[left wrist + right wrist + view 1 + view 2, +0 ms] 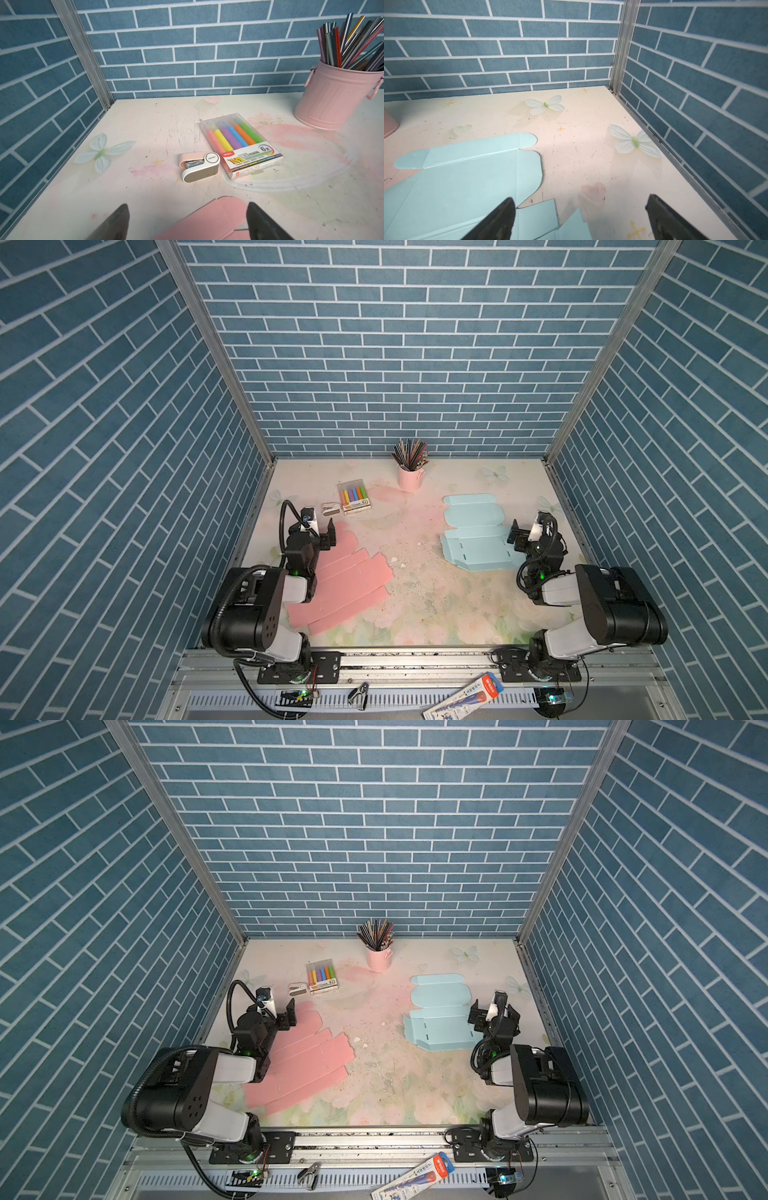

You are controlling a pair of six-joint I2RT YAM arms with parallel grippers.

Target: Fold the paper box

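**Top views.** In both top views we are looking at two flat, unfolded box blanks lying on the surface (415, 605). The pink blank (345, 589) is partly hidden by the left arm (266, 605). The blue blank (473, 539) is lying just beside the right end effector (513, 533). We cannot tell which blank the task means. The left end effector (328, 537) is hovering over the pink blank's far end. At the back, a pink bucket (379, 960) is holding a bundle of pencils (375, 932).

**Left wrist view.** The left end effector (187, 205) is standing wide and empty above the pink blank (207, 222). A highlighter pack (255, 160) is holding six coloured markers (230, 139), and a stapler (199, 168) is lying just beside it.

**Right wrist view.** The right end effector (580, 199) is spreading wide and gripping nothing, at the edge of the blue blank (467, 176).

**Handling.** We are judging the card to be light and thin, stiff only between its creases, and likely to slide. The safest hold is probably a pinch on a flap edge near a scored line, with the other arm pressing the panel down.
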